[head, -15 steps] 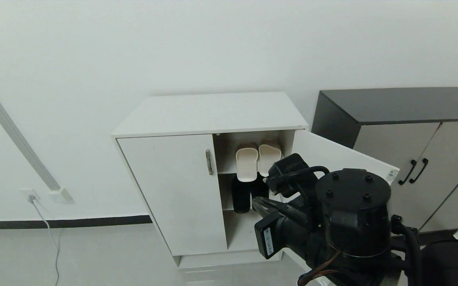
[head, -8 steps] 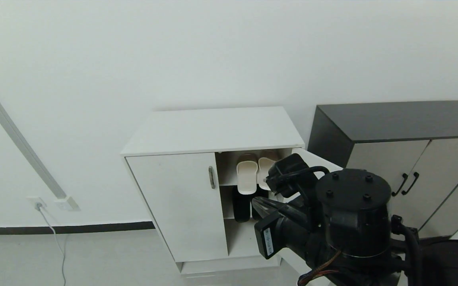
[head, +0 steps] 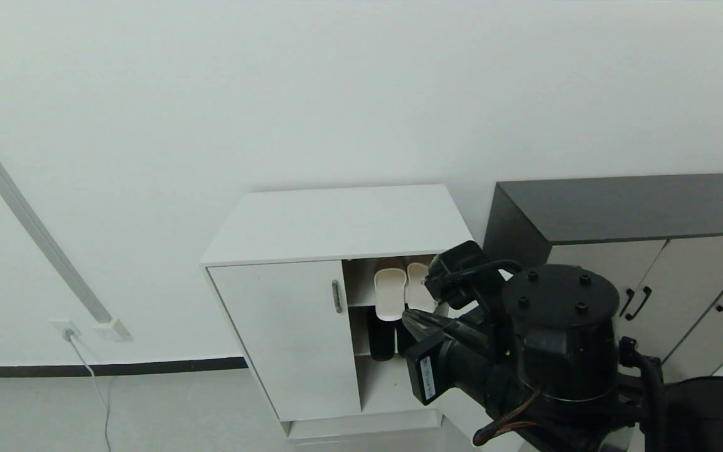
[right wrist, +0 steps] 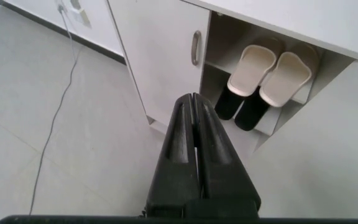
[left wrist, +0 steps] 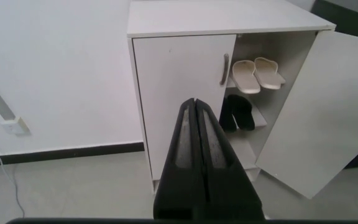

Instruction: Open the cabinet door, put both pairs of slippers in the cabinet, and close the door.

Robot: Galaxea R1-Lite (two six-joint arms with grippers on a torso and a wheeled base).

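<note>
The right arm sits in the lower right of the head view, its right pincer pointing left, fingers pressed together. The left pincer is likewise closed, holding nothing.

cabinet: smooth matt white board, with a brushed metal handle. cream slippers look smooth and rubbery; black slippers matt. floor: pale tiles, faint sheen.
</note>
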